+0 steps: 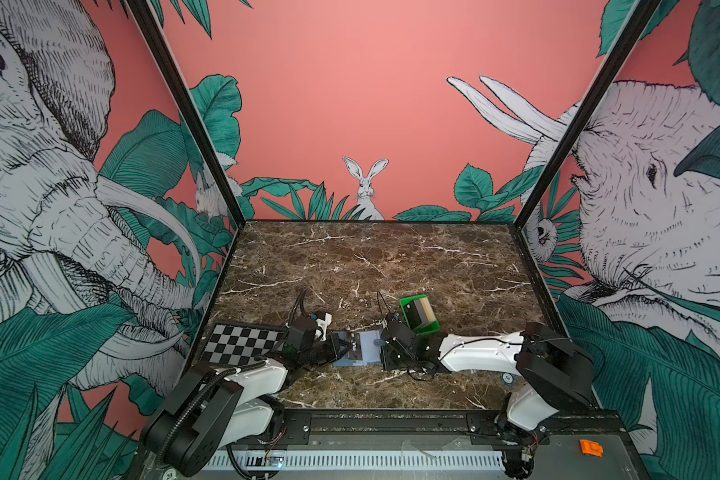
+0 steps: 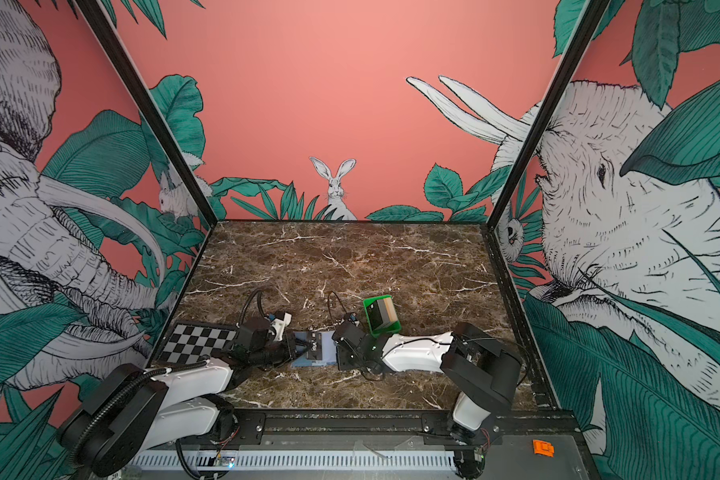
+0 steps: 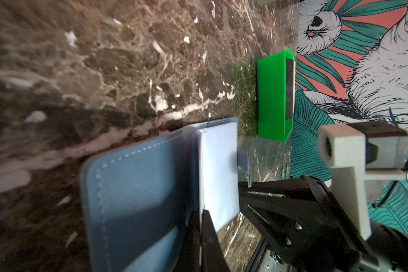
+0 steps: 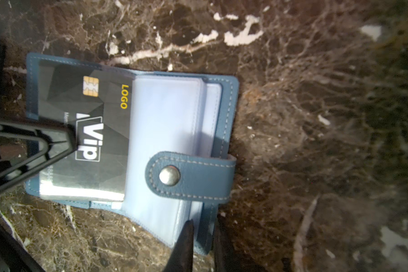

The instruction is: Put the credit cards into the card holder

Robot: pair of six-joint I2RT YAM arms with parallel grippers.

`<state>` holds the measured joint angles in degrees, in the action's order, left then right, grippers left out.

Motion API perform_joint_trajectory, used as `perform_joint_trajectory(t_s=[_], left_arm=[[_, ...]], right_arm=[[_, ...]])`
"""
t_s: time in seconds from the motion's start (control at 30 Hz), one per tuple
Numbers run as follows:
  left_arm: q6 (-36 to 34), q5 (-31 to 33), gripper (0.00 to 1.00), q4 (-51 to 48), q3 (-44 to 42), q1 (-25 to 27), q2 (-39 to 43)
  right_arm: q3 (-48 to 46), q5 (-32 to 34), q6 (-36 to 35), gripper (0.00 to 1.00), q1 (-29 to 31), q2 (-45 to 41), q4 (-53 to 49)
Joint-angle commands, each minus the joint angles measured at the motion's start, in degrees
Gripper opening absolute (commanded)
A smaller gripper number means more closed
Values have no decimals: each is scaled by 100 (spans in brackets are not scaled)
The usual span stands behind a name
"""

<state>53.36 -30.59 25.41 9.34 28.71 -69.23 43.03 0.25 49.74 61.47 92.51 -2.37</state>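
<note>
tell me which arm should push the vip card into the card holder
Left, probably: the left gripper, shut, has its tip at the VIP card; the right gripper is busy pinching the card holder by its edge.

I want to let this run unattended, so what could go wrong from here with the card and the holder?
1. The VIP card, apparently pinched by the left hand, lies with its edge at the clear sleeves; a skewed push might buckle them instead of sliding in.
2. The right hand grips the card holder only at one edge, so that push could pivot or drag it.
</note>
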Motion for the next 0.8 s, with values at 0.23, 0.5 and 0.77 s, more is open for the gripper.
perform_joint_trajectory(t_s=[0.23,0.5,0.77], left_arm=[[17,-74,0,31,-139,-37,-40],[30,-87,0,169,-177,-32,-120],[120,-112,0,424,-231,-34,-286]], right_arm=[[111,61,1,17,31,144,-35],[123,44,6,17,23,179,-26],[116,37,19,17,29,185,6]])
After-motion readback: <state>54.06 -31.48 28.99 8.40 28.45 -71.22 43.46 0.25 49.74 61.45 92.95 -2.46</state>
